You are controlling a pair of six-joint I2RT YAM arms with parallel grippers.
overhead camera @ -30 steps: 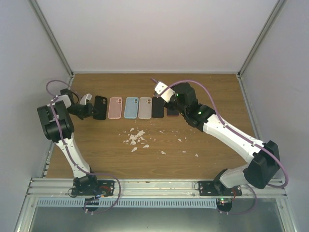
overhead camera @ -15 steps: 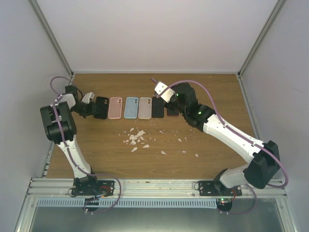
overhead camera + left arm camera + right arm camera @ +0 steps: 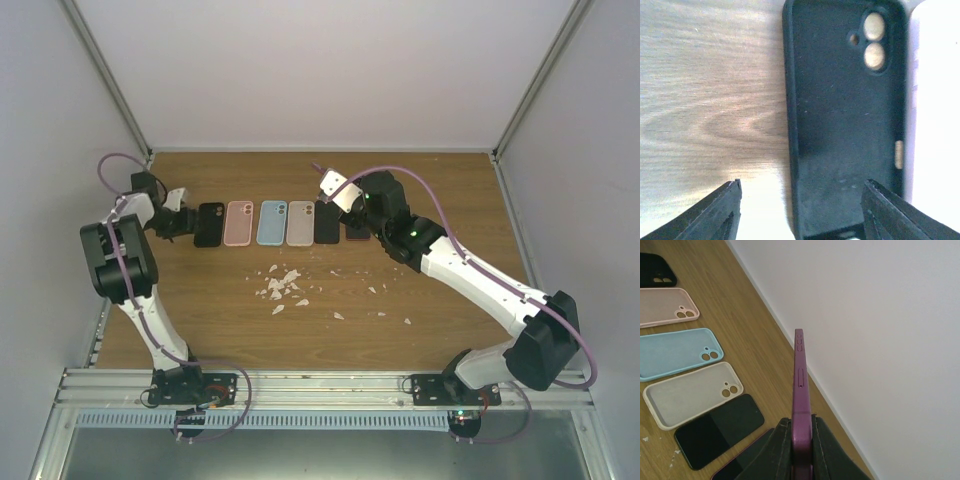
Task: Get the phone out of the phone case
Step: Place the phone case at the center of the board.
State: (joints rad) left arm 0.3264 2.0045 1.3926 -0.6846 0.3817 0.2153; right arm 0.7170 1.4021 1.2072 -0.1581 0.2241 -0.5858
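Left hand [image 3: 800, 205] drawn back, released, black case [image 3: 845, 125] just ahead, right hand [image 3: 801, 440] clenched on purple phone [image 3: 800, 390]

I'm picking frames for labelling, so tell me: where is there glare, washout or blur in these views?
Left wrist: glare whitens the table near the fingers, the strip right of the black case is washed out to white, and the fingers look soft. Right wrist: the purple phone is fairly sharp and the wall evenly bright. Top: even light, no glare.

Row of cases [image 3: 272, 222] on table [image 3: 430, 190], left claw [image 3: 184, 223] beside left end, scraps [image 3: 283, 285] before it
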